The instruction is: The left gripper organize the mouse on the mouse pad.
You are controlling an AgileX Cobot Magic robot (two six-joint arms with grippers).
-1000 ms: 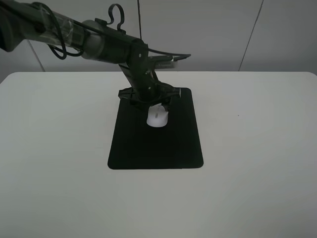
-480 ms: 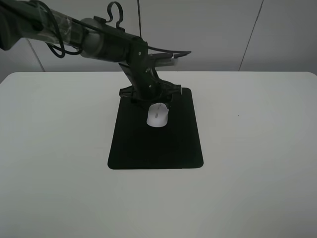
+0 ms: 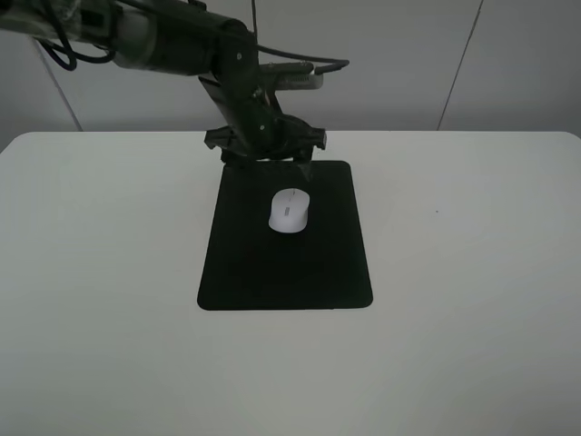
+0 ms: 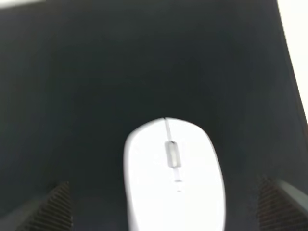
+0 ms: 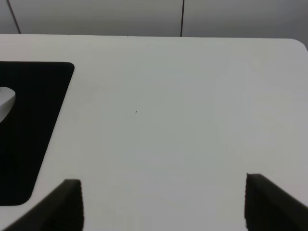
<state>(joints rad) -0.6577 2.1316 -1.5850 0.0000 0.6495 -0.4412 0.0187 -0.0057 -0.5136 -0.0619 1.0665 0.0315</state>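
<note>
Held over the far edge of the pad [image 3: 272,277], my left end effector [image 3: 267,156] shows from the high camera with its dark fingers spread wide apart and nothing between them. It hangs clear of the mouse [image 3: 289,211], touching neither it nor the mat. The mouse lies flat on the pad, in the far half and about midway between the two long sides, with black mat showing all round it. The pad itself lies flat on the white tabletop [image 3: 472,318], near the middle. I cannot find my right end effector in this view.

From my left wrist camera, the mouse fills the middle, white against the black mat, its grey scroll wheel [image 4: 171,154] facing up. My two fingertips [image 4: 52,208] sit at the outer corners of the picture, one on each side of the mouse and well apart from it, so the jaws are spread and grip nothing. A strip of white tabletop shows past the pad's edge.

From my right wrist camera, my right end effector [image 5: 171,204] is likewise spread, its fingertips [image 5: 67,202] wide apart over bare tabletop. Off to one side I see a rounded corner of the pad and a sliver of the mouse on it, well away from these fingers.
</note>
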